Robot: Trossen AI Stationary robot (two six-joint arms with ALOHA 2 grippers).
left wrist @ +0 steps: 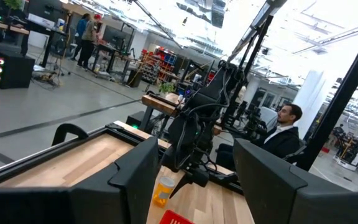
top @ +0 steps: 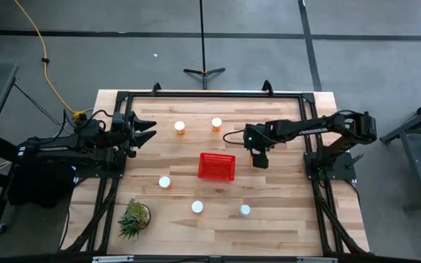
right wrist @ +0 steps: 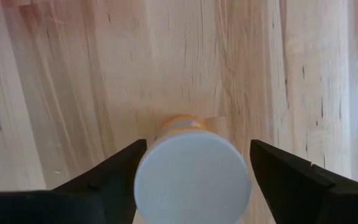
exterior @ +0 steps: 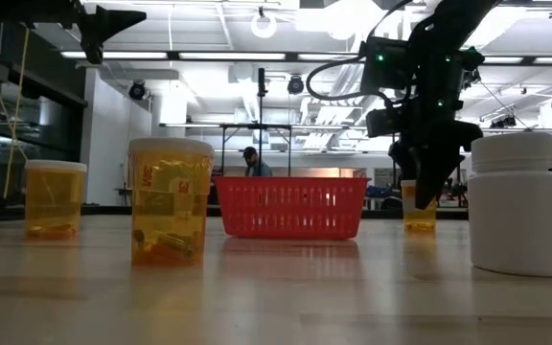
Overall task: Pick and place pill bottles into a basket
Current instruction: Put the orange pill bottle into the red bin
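A white-capped pill bottle (right wrist: 191,177) stands on the pale wooden table (top: 283,226) just right of the red basket (top: 217,166), between the spread fingers of the right gripper (top: 260,161), untouched. Five other bottles (top: 164,182) and a green plant (top: 133,218) dot the table; the left gripper (top: 143,131), fingers apart, hovers at the table's left edge, with a workshop and a seated person (left wrist: 284,130) beyond

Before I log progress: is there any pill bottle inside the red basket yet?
No. In the high view the basket shows only its bare red floor, and every visible pill bottle stands on the table outside it.
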